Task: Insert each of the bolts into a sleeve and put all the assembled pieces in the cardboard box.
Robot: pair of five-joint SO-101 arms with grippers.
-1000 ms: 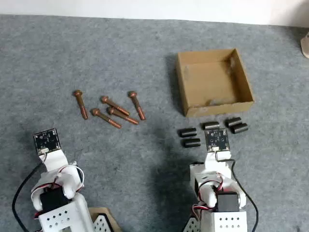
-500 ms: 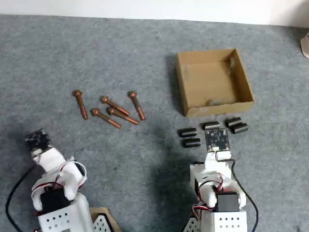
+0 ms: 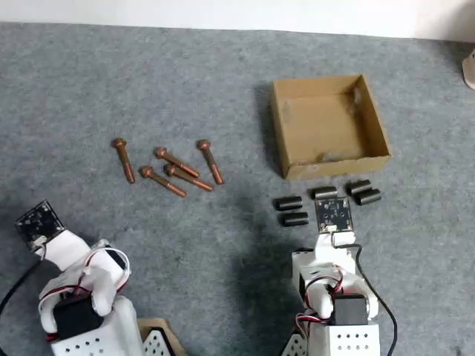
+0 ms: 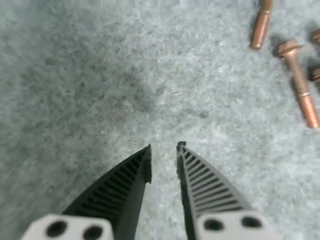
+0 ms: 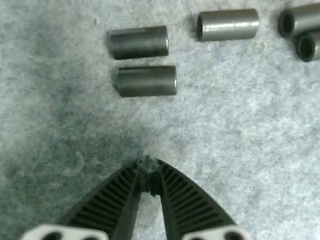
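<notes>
Grey carpet (image 3: 223, 89), short-napped and felt-like, covers the whole table, and a pale strip of wall (image 3: 223, 11) runs along its far edge.

Five bolts (image 3: 177, 162) lie loose on the carpet on my left side. They are copper-coloured, with round flanged heads and threaded shanks. Four are bunched close together and the fifth lies just beside them, farther left. Five sleeves (image 3: 295, 219) lie on their sides on my right. They are short dark metal tubes, smooth with a dull sheen. Two lie parallel as a pair, one lies alone, and two more lie close together at the right end. All five are just short of the near wall of the cardboard box (image 3: 330, 167), which is square, shallow and brown, with its bare floor showing.

My left pincer (image 4: 163, 150) points down at plain carpet, well short of the bolts. Its black ribbed fingers (image 4: 125, 185) stand a narrow gap apart with nothing between them. My right pincer (image 5: 148, 162) points at the carpet near the paired sleeves. Its tips are pressed together and grip nothing. Whether either tip touches the carpet I cannot tell.

White arms (image 3: 330, 282) with coiled wires rise from perforated bases at the table's near edge.
</notes>
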